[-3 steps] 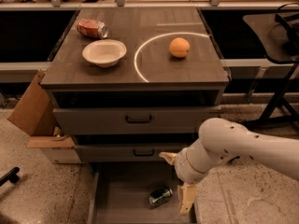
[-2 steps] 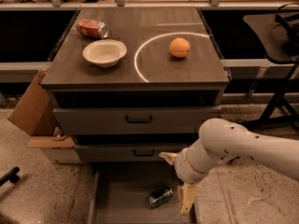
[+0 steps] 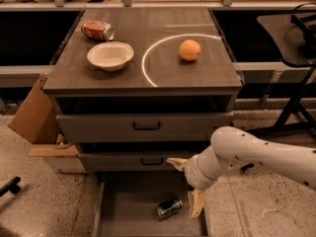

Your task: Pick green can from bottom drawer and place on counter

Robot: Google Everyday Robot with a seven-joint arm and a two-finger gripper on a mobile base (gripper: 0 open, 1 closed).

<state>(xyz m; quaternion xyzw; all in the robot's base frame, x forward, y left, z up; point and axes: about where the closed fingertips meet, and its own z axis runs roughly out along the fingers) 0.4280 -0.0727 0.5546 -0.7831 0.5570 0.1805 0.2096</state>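
The green can [image 3: 169, 207] lies on its side on the floor of the open bottom drawer [image 3: 126, 209], near the drawer's right side. My gripper [image 3: 184, 185] hangs over the drawer's right part, just above and to the right of the can, without touching it. Its two cream fingers [image 3: 196, 203] are spread wide, with nothing between them. The white arm comes in from the right. The counter [image 3: 148, 68] with its thin white curved line is the cabinet top above.
On the counter stand a white bowl [image 3: 110, 56], a red-orange can [image 3: 97, 30] lying at the back left and an orange [image 3: 189, 50] inside the curved line. Two shut black-handled drawers [image 3: 146, 126] sit above. A cardboard box [image 3: 35, 113] stands left; a black stand [image 3: 296, 83] right.
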